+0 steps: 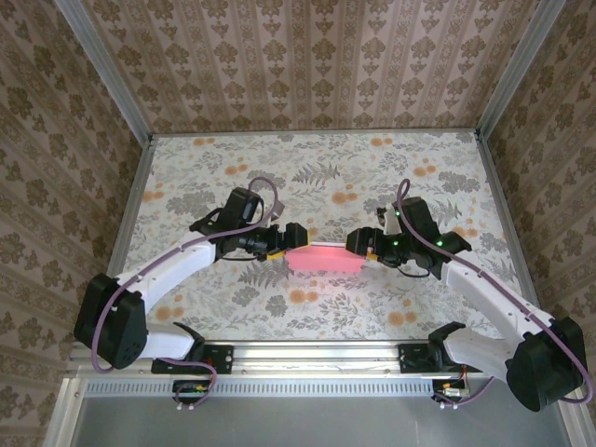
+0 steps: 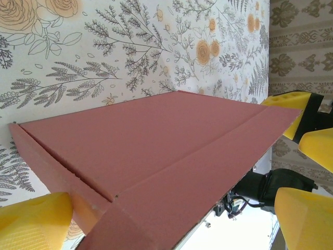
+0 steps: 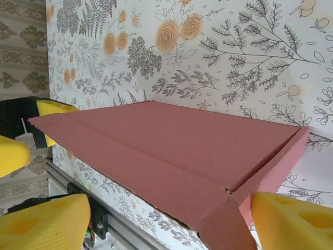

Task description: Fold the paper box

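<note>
While both jaws gape wide, each straddles one end of the paper box [image 1: 328, 258].

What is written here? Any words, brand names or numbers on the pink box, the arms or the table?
No text can be read anywhere.
Paper box: plain pink, no print.
Floral table cover: pattern only.
Small board below the front rail: any marking is too small to read.
</note>
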